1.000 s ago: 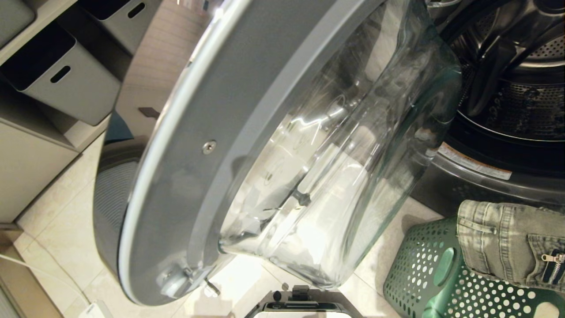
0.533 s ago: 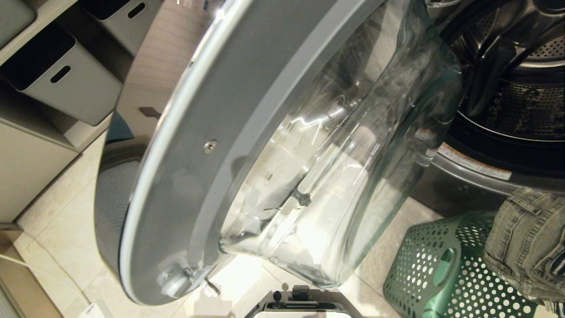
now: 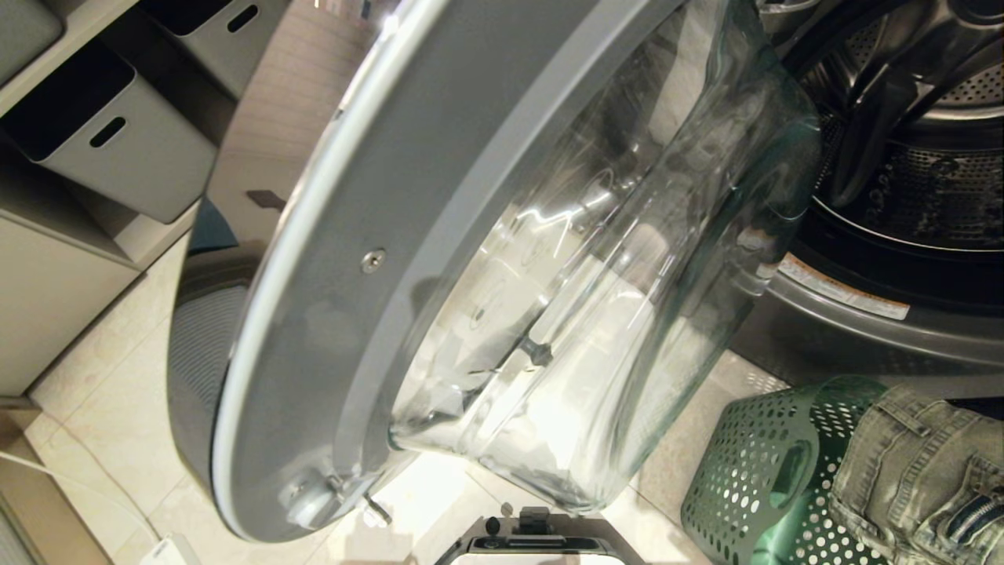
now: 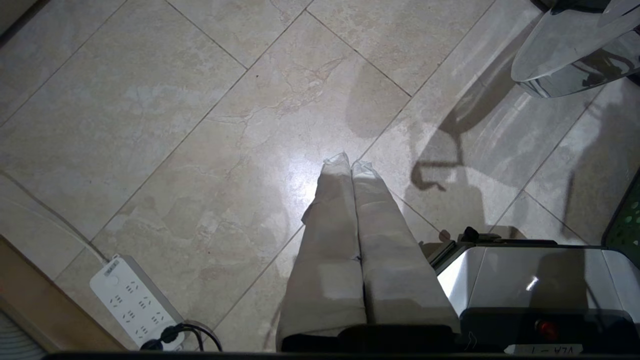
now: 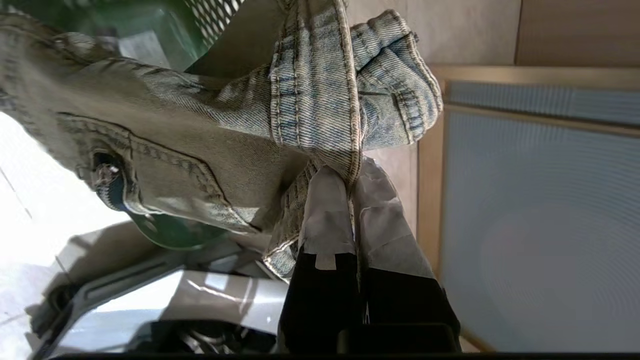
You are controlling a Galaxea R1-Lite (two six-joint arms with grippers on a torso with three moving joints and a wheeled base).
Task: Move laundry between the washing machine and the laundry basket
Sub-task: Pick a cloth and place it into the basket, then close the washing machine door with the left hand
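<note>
The laundry (image 3: 918,471), a pale grey-green denim garment with seams and a zip pocket, hangs over the green perforated laundry basket (image 3: 753,486) at the lower right of the head view. My right gripper (image 5: 351,172) is shut on a stitched hem of the laundry (image 5: 310,100); the arm itself is outside the head view. The washing machine (image 3: 902,180) stands open at the upper right, its drum bare, its glass door (image 3: 502,275) swung wide across the middle. My left gripper (image 4: 350,162) hangs shut and empty over the tiled floor.
Grey storage bins (image 3: 118,133) sit in shelving at the upper left. A white power strip (image 4: 132,300) with a cable lies on the floor by the left arm. My own base (image 3: 537,541) shows at the bottom edge. A pale ribbed panel (image 5: 540,225) stands beside the right gripper.
The laundry swung a little to the right, still in the head view, then came back left and lower over the basket. The basket has not shifted. The left arm has not moved.
</note>
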